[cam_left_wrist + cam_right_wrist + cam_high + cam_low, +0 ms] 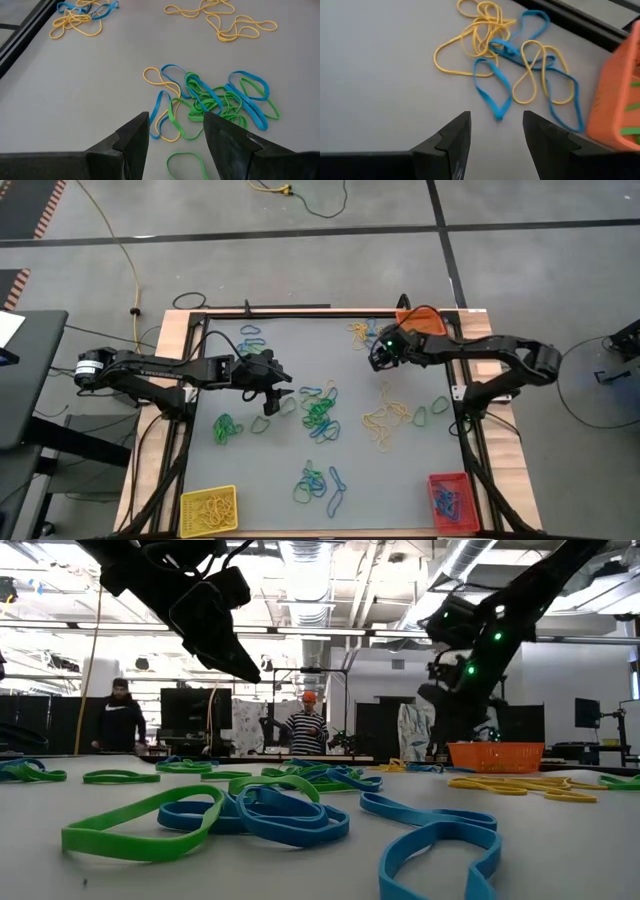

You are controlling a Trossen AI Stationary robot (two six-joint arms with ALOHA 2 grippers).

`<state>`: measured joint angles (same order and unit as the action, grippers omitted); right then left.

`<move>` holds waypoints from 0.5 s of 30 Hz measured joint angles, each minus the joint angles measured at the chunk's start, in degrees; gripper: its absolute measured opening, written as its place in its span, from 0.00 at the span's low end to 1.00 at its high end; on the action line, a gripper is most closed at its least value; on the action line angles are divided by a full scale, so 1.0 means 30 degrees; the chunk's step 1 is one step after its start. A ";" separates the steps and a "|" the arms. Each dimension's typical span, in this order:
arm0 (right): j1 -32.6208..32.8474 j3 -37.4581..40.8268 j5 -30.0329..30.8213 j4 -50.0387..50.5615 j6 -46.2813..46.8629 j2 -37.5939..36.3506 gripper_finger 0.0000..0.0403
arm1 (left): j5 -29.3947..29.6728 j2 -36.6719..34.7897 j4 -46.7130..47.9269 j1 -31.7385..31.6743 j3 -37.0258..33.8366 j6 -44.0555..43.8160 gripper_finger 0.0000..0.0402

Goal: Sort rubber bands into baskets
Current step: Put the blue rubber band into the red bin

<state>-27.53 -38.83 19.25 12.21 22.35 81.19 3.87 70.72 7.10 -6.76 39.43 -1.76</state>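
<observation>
Bands (220, 100) lay light, floppy & tangled mid-table; a lone loop edge looked the best pinch spot. Left gripper (175, 135) & right gripper (495, 135) hung open, empty.

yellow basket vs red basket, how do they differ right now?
The yellow basket sits at the table's near-left corner and holds yellow rubber bands; the red basket sits at the near-right corner and holds mostly blue ones. Shared: both are small low-walled rectangular trays, each well away from both grippers.
</observation>
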 joint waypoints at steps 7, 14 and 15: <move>-0.0392 0.0000 -0.0514 -0.1528 -0.0795 0.2488 0.51 | -0.0001 0.0005 -0.0009 0.0000 0.0003 0.0000 0.44; -0.1528 0.0000 -0.0951 -0.2062 -0.1551 0.3360 0.51 | 0.0002 0.0005 -0.0003 0.0000 0.0001 0.0000 0.44; -0.1630 0.0000 -0.1014 -0.2067 -0.1740 0.3366 0.51 | 0.0000 0.0007 -0.0010 0.0000 0.0002 0.0000 0.44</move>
<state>-32.42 -38.83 16.20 6.01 17.13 91.29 3.87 70.74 7.07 -6.76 39.44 -1.76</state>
